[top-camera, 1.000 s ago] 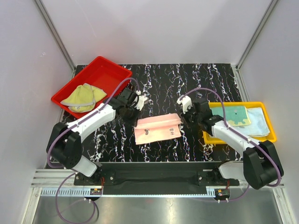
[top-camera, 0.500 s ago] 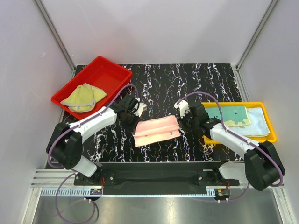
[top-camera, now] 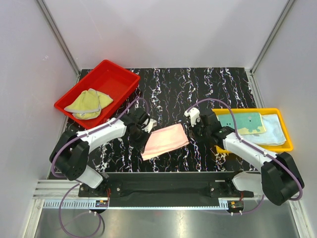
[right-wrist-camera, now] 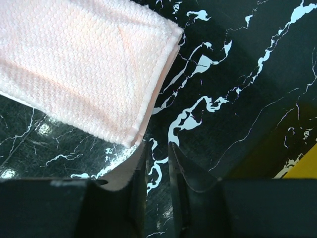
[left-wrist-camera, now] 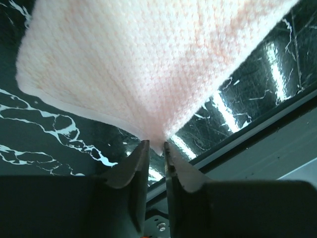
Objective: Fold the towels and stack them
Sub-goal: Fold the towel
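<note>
Now that the pink towel (top-camera: 166, 140) lies folded flat near the table's front, the left gripper (left-wrist-camera: 156, 148) and right gripper (right-wrist-camera: 157, 148) have cracked open and let go of its corners; stacking likely follows.

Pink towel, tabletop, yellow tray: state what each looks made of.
Pink towel: soft woven cloth, matte, waffle-like texture, stitched hem. Tabletop: hard glossy surface, black with white marble-like veining, reflecting lights; possibly laminate. Yellow tray: likely smooth plastic, uniform colour.
</note>
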Action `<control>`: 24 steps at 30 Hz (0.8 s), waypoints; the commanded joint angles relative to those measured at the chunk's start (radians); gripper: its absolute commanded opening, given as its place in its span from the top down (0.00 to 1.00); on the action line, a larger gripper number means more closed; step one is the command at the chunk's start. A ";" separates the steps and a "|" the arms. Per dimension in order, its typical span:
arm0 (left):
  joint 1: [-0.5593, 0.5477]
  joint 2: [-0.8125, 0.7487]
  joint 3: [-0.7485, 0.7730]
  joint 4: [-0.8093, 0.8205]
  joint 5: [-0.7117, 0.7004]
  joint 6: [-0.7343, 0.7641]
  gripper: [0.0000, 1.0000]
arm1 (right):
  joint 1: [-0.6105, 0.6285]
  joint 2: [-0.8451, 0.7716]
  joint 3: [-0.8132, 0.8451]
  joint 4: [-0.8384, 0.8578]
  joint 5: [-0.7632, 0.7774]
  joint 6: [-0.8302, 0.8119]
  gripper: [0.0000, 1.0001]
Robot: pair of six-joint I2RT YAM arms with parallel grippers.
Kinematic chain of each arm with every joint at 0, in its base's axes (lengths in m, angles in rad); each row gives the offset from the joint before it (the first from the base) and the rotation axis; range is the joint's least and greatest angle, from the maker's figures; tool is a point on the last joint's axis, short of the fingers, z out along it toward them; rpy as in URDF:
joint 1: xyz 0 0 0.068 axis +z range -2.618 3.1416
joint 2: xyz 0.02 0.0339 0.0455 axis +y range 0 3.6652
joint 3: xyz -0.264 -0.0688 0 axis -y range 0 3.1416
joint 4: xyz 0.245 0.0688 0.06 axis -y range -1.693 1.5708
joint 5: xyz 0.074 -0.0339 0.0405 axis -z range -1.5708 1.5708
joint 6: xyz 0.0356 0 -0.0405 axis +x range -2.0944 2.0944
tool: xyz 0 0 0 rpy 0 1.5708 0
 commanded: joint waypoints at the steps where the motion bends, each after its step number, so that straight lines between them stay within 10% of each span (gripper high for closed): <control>1: -0.006 -0.040 -0.002 -0.008 0.043 -0.029 0.75 | 0.013 -0.058 0.010 -0.011 0.029 0.014 0.70; 11: -0.005 -0.083 -0.012 0.097 -0.029 -0.148 0.63 | 0.014 0.049 0.167 -0.053 -0.067 0.334 0.63; 24: -0.008 -0.009 -0.242 0.355 0.098 -0.380 0.70 | 0.014 0.281 0.175 -0.113 -0.073 0.610 0.84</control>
